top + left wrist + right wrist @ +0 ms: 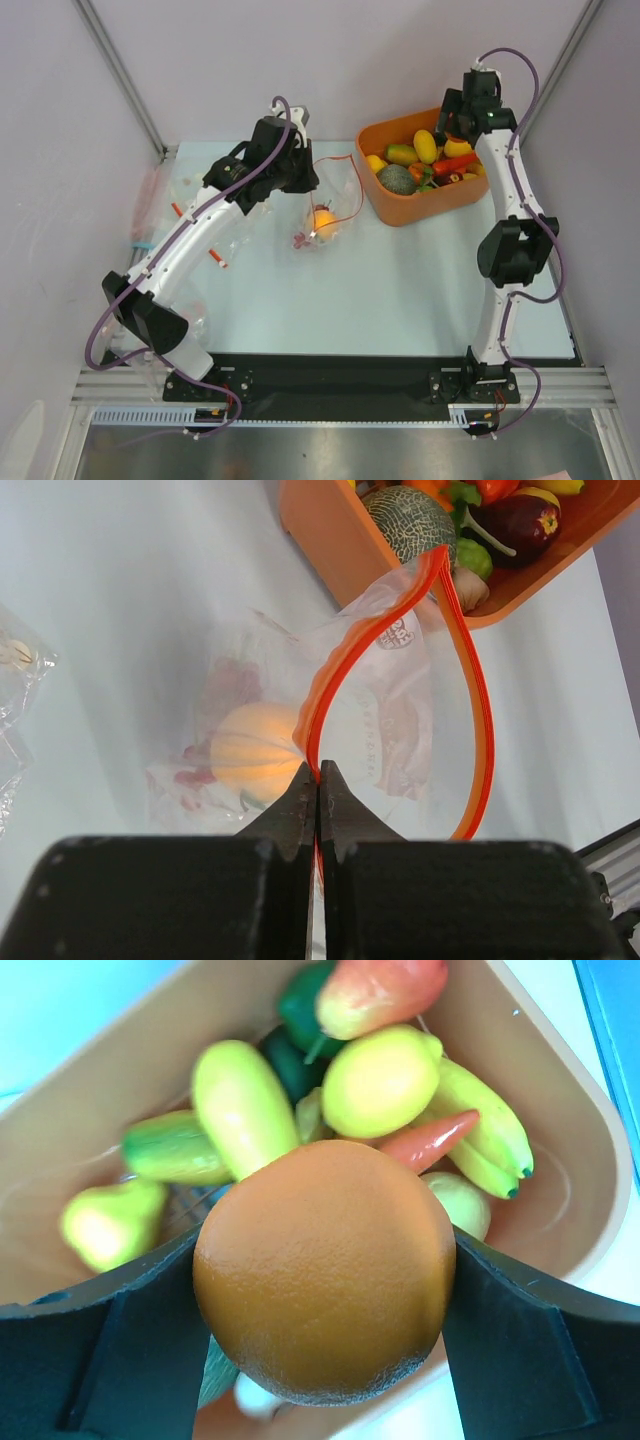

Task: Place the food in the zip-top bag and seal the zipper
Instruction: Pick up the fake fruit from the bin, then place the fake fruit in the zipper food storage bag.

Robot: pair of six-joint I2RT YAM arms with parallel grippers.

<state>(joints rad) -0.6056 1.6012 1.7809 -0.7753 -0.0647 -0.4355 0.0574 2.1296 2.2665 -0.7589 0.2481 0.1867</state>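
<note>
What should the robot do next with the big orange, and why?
Probably lift the orange straight up out of the tub. The right hand grips it between both fingers, above the other fruit, and the left hand is pinching the zipper so the bag stands open, ready for it.

My left gripper [318, 785] pinched shut on zipper [332, 675], elbow bent; right gripper [325, 1260] clamps orange [325, 1290], arm extended, wrist apparently down.
</note>
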